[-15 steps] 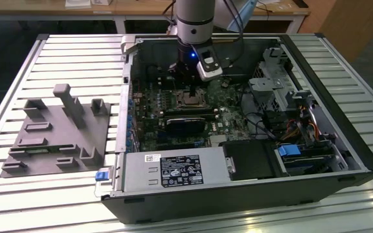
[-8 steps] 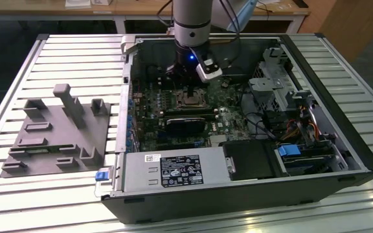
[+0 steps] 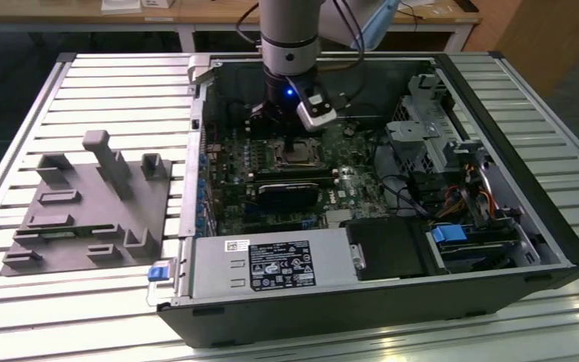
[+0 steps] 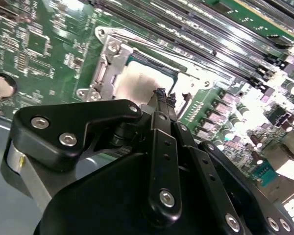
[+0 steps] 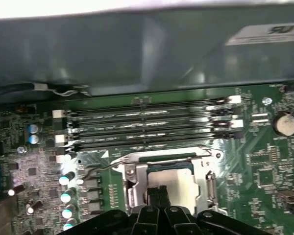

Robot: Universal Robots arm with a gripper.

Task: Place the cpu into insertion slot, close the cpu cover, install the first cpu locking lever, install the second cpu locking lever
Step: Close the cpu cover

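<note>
The cpu (image 5: 179, 182) lies in the insertion slot (image 3: 295, 155), its dull silver top (image 4: 135, 81) showing through the cut-out. The cpu cover (image 5: 135, 174) lies flat over it as a silvery frame (image 4: 109, 62) around the chip. A thin wire locking lever (image 5: 99, 168) sticks out from one corner of the socket, away from the frame. My gripper (image 5: 159, 192) hangs just above the chip's edge with its black fingertips (image 4: 162, 94) pressed together and nothing between them. In the exterior view the gripper (image 3: 287, 142) stands over the socket inside the open computer case.
Long memory slots (image 5: 147, 125) run beside the socket, with a row of capacitors (image 5: 67, 196) on another side. A black card (image 3: 289, 190), the power supply (image 3: 259, 265) and a drive cage (image 3: 425, 132) crowd the case. A grey fixture block (image 3: 88, 200) sits on the slatted table.
</note>
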